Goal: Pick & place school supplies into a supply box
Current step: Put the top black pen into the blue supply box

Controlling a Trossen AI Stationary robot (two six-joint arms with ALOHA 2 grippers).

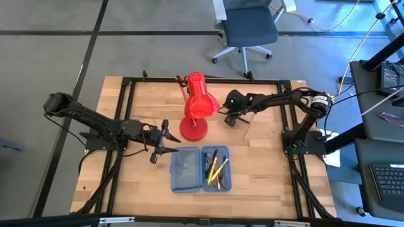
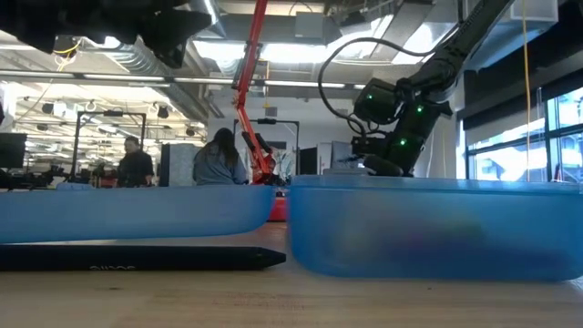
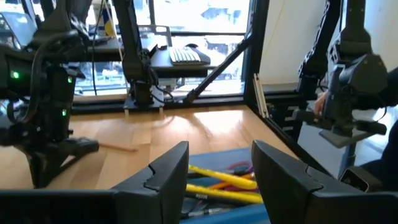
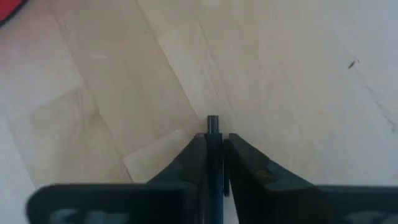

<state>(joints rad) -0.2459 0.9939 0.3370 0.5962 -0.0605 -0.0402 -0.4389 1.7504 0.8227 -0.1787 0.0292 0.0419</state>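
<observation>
The supply box (image 1: 201,169) is a blue translucent case lying open near the table's front edge. Its right half (image 1: 216,169) holds yellow, orange and black pens (image 3: 224,180). My left gripper (image 1: 172,144) is open and empty, just left of the case, and its wrist view (image 3: 221,168) looks over the case. My right gripper (image 1: 232,118) is at the far middle, right of the red lamp, shut on a thin black pen (image 4: 212,134). A wood-tone pencil (image 1: 248,128) lies flat on the table beside it. Another black pen (image 2: 137,258) lies in front of the case. My right gripper pinches the thin black pen between its two fingers (image 4: 245,165), which point down at the table. The pen runs along the fingers, and its end (image 4: 212,121) sticks out a little past the fingertips. I cannot tell whether that end touches the wood.
The big red desk lamp (image 1: 199,107) stands on its round base (image 1: 194,129) between the two grippers, just behind the case. A black frame (image 1: 129,85) rims the table. There is bare wood right of the case and at the far left.
</observation>
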